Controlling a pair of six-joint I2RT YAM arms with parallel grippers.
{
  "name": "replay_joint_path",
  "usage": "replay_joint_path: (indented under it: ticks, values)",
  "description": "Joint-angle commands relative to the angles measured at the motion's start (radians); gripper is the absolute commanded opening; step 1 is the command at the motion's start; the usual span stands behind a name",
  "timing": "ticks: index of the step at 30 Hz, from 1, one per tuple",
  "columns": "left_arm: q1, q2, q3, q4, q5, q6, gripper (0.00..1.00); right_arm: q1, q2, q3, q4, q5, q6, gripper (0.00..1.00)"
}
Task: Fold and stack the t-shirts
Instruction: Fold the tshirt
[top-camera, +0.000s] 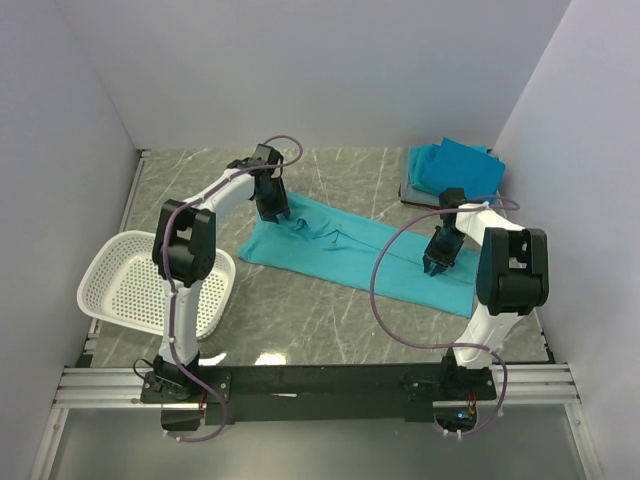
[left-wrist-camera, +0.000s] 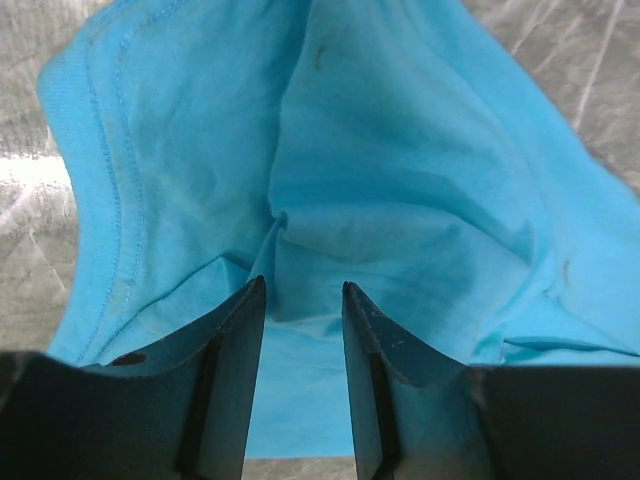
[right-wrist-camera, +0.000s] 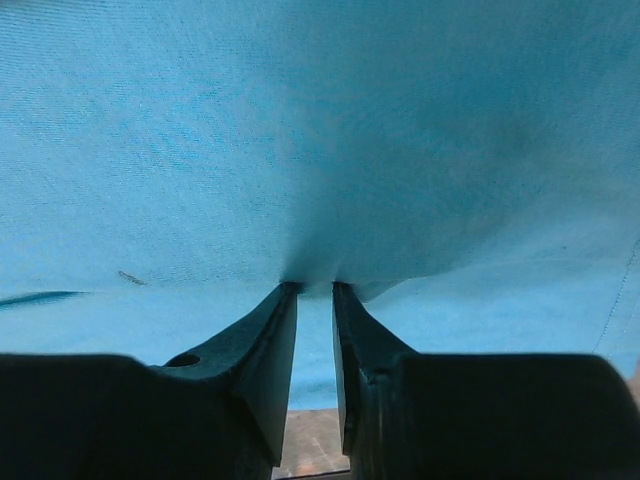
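A teal t-shirt (top-camera: 340, 250) lies stretched in a long band across the middle of the table. My left gripper (top-camera: 274, 210) is down over its far left end. In the left wrist view that gripper (left-wrist-camera: 302, 285) stands open, tips just above the t-shirt (left-wrist-camera: 400, 150), a puckered fold just past them. My right gripper (top-camera: 437, 265) is at the near right end. The right wrist view shows this gripper (right-wrist-camera: 315, 287) slightly open on the t-shirt (right-wrist-camera: 300, 130), which tents up to the tips.
A stack of folded t-shirts (top-camera: 455, 165), teal on top with grey and red edges beneath, sits at the back right corner. A white perforated basket (top-camera: 130, 285) stands at the left beside the left arm. Walls close in on three sides.
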Motion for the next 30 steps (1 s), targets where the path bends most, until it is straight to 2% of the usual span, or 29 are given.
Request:
replay_joint_path:
  ticks: [1,5,12,22,23,25,30]
  values:
    - [-0.006,-0.002,-0.010,0.004,-0.018,-0.012,0.42,-0.009,0.023,0.024,-0.025,0.051,-0.017,0.28]
    - [-0.014,0.012,0.011,0.004,-0.011,-0.012,0.40,-0.009,0.023,0.029,-0.027,0.049,-0.021,0.28]
    - [-0.022,0.030,0.033,-0.007,0.000,-0.012,0.24,-0.009,0.034,0.036,-0.028,0.045,-0.028,0.28]
    - [-0.022,0.019,0.031,-0.017,-0.018,-0.013,0.12,-0.006,0.025,0.061,-0.044,0.066,-0.042,0.27]
    - [-0.022,0.021,0.030,-0.022,-0.018,-0.013,0.08,0.001,0.010,0.065,-0.050,0.078,-0.044,0.27]
    - [-0.022,0.018,0.034,-0.025,-0.020,-0.013,0.07,0.018,-0.016,0.088,-0.071,0.115,-0.048,0.27]
    - [-0.017,-0.004,0.062,-0.048,-0.018,0.013,0.07,0.124,-0.119,0.182,-0.117,0.126,-0.041,0.31]
